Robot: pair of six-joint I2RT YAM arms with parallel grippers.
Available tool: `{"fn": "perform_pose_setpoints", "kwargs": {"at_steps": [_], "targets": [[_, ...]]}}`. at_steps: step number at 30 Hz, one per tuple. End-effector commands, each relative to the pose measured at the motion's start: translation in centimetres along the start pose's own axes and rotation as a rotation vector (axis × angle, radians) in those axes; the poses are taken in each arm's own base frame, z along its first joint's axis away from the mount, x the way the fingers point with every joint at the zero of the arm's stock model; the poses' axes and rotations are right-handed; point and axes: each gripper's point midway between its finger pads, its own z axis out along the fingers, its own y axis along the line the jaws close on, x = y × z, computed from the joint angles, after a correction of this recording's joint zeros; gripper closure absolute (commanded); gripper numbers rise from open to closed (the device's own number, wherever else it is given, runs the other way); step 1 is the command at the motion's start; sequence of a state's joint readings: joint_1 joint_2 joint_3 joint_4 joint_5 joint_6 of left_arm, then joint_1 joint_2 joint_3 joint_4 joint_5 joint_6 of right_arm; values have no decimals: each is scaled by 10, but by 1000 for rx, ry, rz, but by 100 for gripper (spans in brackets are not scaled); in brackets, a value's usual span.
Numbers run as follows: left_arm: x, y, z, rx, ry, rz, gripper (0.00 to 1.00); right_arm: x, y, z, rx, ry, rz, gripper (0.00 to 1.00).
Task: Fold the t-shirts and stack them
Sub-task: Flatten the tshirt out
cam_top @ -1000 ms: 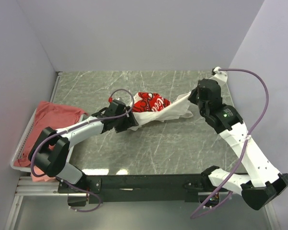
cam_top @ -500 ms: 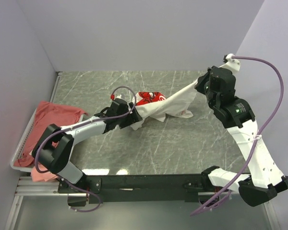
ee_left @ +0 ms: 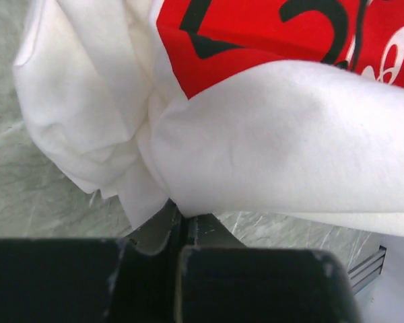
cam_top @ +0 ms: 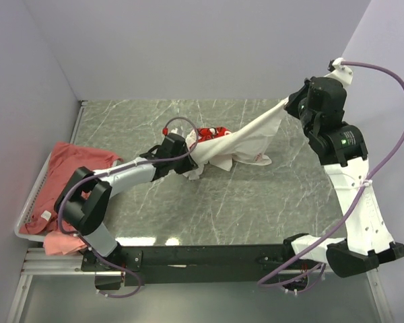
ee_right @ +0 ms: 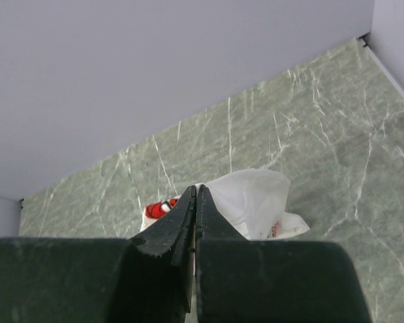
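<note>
1. Progress: early, in my judgement. No t-shirt is folded yet and there is no stack on the table [cam_top: 256, 208].
2. The white t-shirt [cam_top: 237, 142] is stretched in the air between both grippers, over the middle of the table. Its lower part sags crumpled, approx. touching the surface.
3. Left gripper [cam_top: 188, 156]: jaws nearly together on a bunched end of the shirt. The wrist view shows the wad of cloth right at the tips.
4. Right gripper [cam_top: 291, 108]: raised high at the far right, jaws closed w/ a thin edge of the same shirt pinched.
5. The salmon-red tees [cam_top: 77, 165] lie as a loose heap in the white wire basket [cam_top: 28, 214] at the left.
6. Left to do: spread and fold the white one, then the others, then stack.
7. Hard to see: you cannot tell which part (sleeve, hem) each gripper has. The red print [ee_left: 256, 33] is crumpled and cut off, and the nr. of salmon tees is unclear
</note>
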State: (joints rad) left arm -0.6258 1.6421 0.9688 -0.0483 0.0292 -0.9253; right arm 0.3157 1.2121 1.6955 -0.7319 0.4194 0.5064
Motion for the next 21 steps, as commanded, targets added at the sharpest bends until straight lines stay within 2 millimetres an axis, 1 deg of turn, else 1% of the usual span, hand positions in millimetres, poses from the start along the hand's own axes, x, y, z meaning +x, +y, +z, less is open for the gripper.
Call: {"fn": "perform_pose_setpoints", "kwargs": {"at_steps": [1,2,3,4,5,6,8,10,11,12,13,14,15,16,17,18,19,21], "targets": [[-36,-13,-30,-48,-97,42,100,-48,9,-10,-37,-114,42,100],[-62,-24,-46,-48,-165,55,100,-53,9,-11,-37,-123,45,100],[-74,-28,-56,-60,-196,62,99,-66,10,-16,-45,-149,57,100],[-88,-35,-72,-62,-236,79,99,-70,12,-16,-47,-156,59,100],[-109,-38,-91,-102,-290,80,99,-76,13,-19,-51,-166,64,100],[-120,-43,-105,-105,-325,88,99,-89,13,-27,-58,-194,74,100],[-145,-60,-147,-86,-405,106,100,-104,14,-41,-73,-230,89,100],[-161,-72,-178,-62,-469,122,99,-122,13,-61,-92,-279,106,100],[-173,-88,-210,-9,-528,144,100,-129,11,-69,-95,-301,117,100],[-175,-95,-225,18,-543,160,100,-135,10,-78,-104,-322,128,100],[-178,-103,-251,64,-578,187,100,-142,7,-95,-122,-349,140,100],[-181,-112,-269,101,-604,197,100,-146,5,-104,-131,-367,150,100],[-180,-121,-283,152,-614,214,100,-148,3,-111,-141,-381,157,100],[-182,-126,-305,191,-651,225,100,-155,-1,-129,-159,-415,171,100],[-183,-131,-319,218,-673,229,100,-161,-2,-141,-181,-444,185,100],[-185,-135,-332,244,-697,231,100,-161,-4,-145,-186,-454,191,100],[-187,-142,-350,288,-734,241,100,-167,-9,-162,-204,-488,205,100],[-192,-152,-372,339,-784,249,100,-177,-9,-178,-234,-537,224,100]]}}
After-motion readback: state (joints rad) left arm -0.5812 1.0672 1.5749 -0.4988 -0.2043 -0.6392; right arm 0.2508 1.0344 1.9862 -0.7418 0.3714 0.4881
